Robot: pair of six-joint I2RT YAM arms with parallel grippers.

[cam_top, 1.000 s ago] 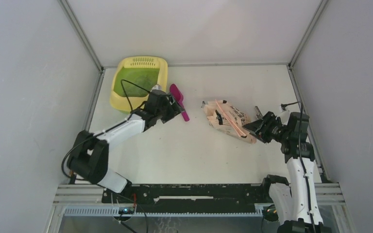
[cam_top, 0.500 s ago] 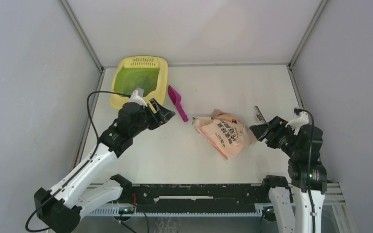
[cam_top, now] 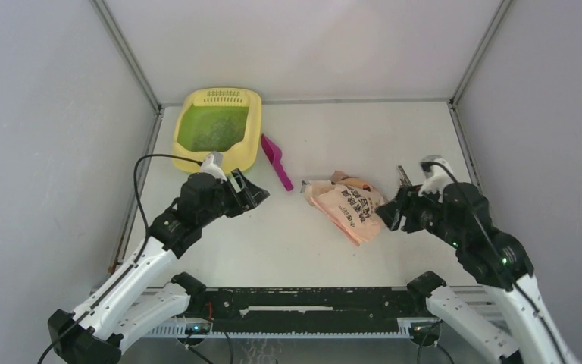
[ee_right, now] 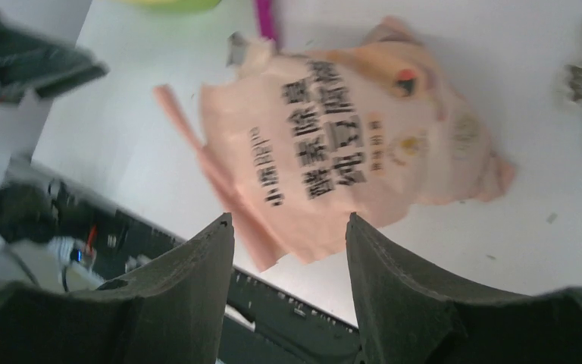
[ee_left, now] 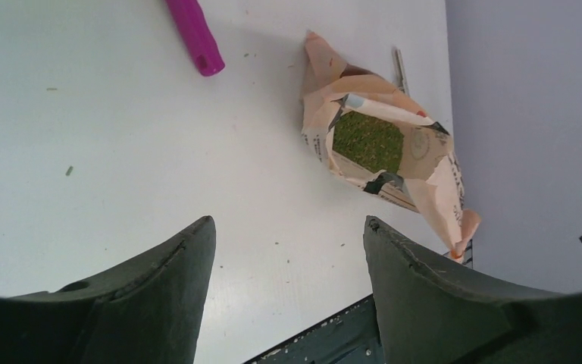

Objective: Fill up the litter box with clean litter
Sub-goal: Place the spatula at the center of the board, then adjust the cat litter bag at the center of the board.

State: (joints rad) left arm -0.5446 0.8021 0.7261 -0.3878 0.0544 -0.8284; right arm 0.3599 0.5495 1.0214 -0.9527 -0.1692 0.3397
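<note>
Litter box, bag, scoop (one each); left end effector spread, right end effector apparently likewise.

Left end effector back from litter box

Robotics lab test cell. Evidence: a white table boxed in by plain grey panel walls on aluminium corner posts. A metal rail at the near edge carries two arm bases, with exposed cables. A litter box stands on the table.
</note>
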